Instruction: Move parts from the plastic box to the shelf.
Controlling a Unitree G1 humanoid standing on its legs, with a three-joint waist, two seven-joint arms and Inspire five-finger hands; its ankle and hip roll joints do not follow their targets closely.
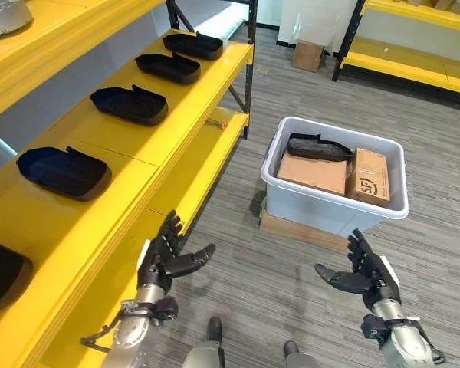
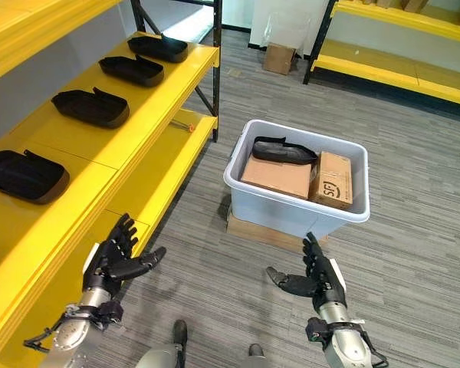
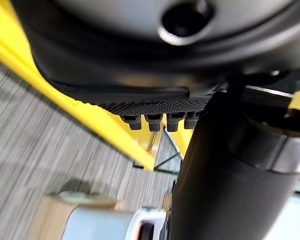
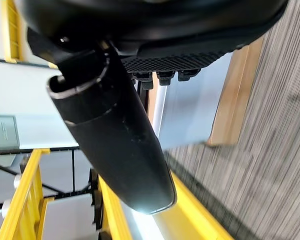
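Smooth plastic box [image 1: 333, 203], matt cardboard cartons [image 1: 313, 172], glossy yellow shelf [image 1: 92, 222]

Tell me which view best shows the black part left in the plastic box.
The right eye view: the black part lies unobstructed atop the cardboard boxes. The left eye view shows it similarly. The wrist views show just a blurred corner of the plastic box.

Open grey floor [image 1: 291, 291] lies between both hands and the box [image 1: 333, 203], nothing in the way. The box top is open; two cartons [image 1: 313, 172] fill most of its inside. On the shelf [image 1: 169, 115], bare yellow gaps sit between the black parts [image 1: 129, 103].
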